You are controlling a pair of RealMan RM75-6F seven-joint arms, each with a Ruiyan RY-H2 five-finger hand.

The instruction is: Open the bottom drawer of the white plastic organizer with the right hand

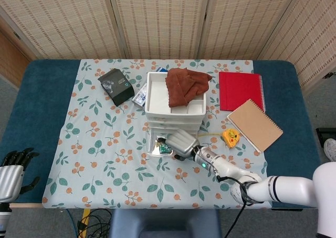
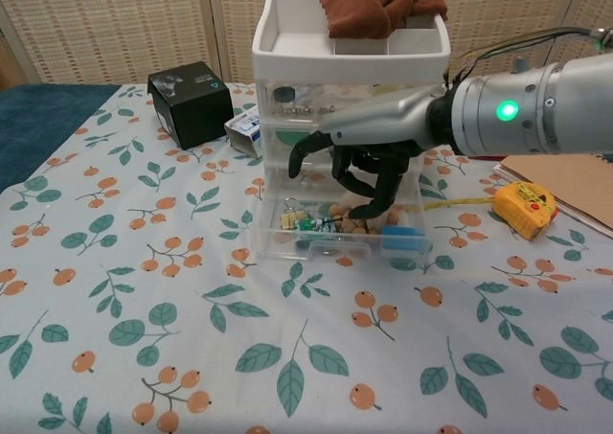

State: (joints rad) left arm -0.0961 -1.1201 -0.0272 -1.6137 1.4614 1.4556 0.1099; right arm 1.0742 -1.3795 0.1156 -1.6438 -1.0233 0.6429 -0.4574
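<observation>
In the head view, the white plastic organizer (image 1: pixel 175 105) stands near the middle of the flowered cloth (image 1: pixel 100 148), with a brown rag (image 1: pixel 185 84) lying in its top tray. Its bottom drawer (image 1: pixel 159 146) already sticks out toward the near edge, so the opening looks partly done. The right hand (image 1: pixel 181 143) is over the right part of this drawer and covers it; from here I cannot tell if the fingers grasp something. The left hand (image 1: pixel 11 171) rests far to the left, off the cloth, with the fingers a little apart and nothing in them. I count two notebooks to the right, one red (image 1: pixel 240 90) and one tan (image 1: pixel 254 124), one yellow tape measure (image 1: pixel 230 137), and one black box (image 1: pixel 116 86) to the left.

In the chest view, the organizer shows three clear drawers under the tray. The bottom drawer is pulled out and small items are visible inside. The right hand's fingers (image 2: pixel 372 199) curl down into it, near its front wall, but a firm hold is not clear. I judge that only a further pull, or the release, is left.
</observation>
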